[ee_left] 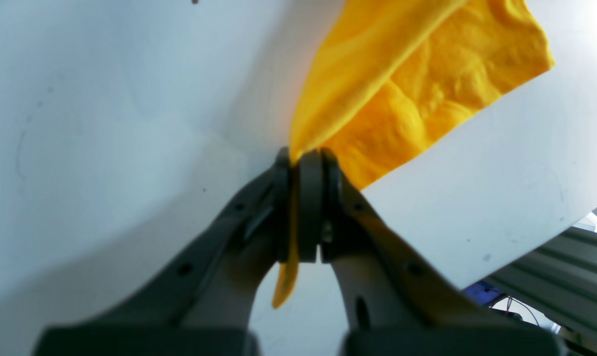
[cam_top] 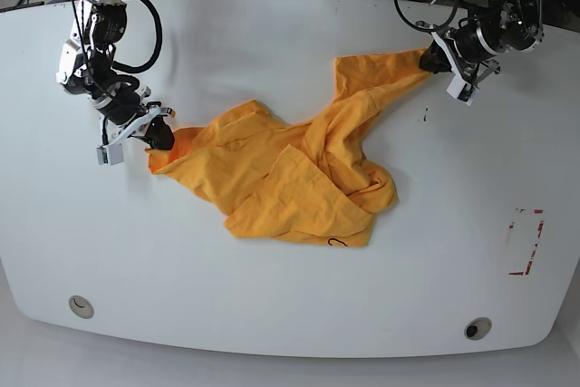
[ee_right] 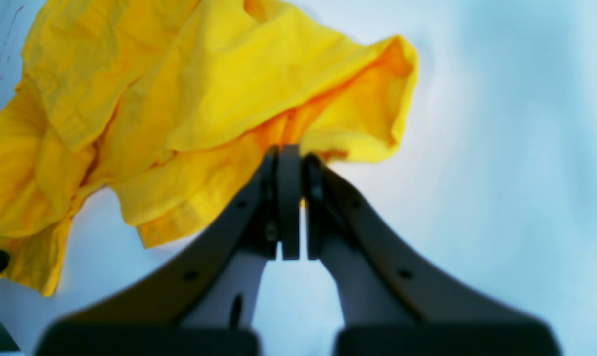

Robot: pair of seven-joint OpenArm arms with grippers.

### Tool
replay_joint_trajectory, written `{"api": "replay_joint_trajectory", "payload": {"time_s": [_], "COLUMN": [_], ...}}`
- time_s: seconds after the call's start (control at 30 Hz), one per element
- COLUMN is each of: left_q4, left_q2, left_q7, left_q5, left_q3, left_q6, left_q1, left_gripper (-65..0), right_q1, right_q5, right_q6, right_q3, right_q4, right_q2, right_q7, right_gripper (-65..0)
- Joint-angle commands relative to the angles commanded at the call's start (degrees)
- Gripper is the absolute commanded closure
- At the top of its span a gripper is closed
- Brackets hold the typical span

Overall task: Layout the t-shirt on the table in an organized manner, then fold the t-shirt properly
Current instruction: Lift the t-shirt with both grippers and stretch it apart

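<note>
Glossy white table (cam_top: 272, 314), wrinkly orange-yellow cotton t-shirt (cam_top: 290, 178) rumpled, stretched between clamped grippers

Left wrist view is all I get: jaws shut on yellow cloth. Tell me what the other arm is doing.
Observer: The right gripper is also shut on the t-shirt, pinching a hem edge at the end of the garment opposite yours.
Operator: Report how the shirt lies between the arms.
Observer: In the base view it stretches across the table between the left gripper and the right one, but its middle is bunched and folded over itself.
Operator: Describe any print showing.
Observer: Only a small curl of black script peeks out at the near edge of the shirt.
</note>
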Motion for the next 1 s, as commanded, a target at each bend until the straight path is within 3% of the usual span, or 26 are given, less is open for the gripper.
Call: {"api": "replay_joint_trajectory", "payload": {"time_s": [0.17, 0.33, 0.53, 0.7, 0.87, 1.0], "left_q4": [8.1, 14.9, 14.7, 14.7, 14.3, 14.1], "left_q2": [0.2, 0.1, -3.3, -5.1, -7.7, -7.8], "left_q7": [1.1, 8.0, 17.8, 24.6, 24.6, 24.6], "left_q5": [-0.2, -0.8, -9.5, -13.2, -13.2, -13.1], "left_q3": [-3.3, -8.2, -18.5, -24.3, -25.5, -24.4], "left_q6": [0.0, 0.0, 0.0, 0.0, 0.0, 0.0], "left_q1": [-0.5, -4.9, -14.2, -23.1, -29.1, -31.8], "left_gripper": [0.0, 0.0, 0.0, 0.0, 0.0, 0.0], "right_q1": [-0.8, -0.9, -0.4, 2.1, 5.0, 6.6], "right_q5": [0.0, 0.0, 0.0, 0.0, -0.1, -0.1], "right_q6": [-0.35, -0.35, -0.35, -0.26, -0.26, -0.26], "right_q3": [0.1, 3.3, 5.6, 6.3, 6.4, 6.4], "right_q4": [5.5, 12.0, 15.9, 16.3, 15.8, 15.8], "right_q2": [0.4, 0.1, 0.6, 1.8, 3.4, 3.7], "right_q7": [-1.3, -4.7, -5.5, -5.7, -5.7, -5.7], "right_gripper": [0.0, 0.0, 0.0, 0.0, 0.0, 0.0]}}
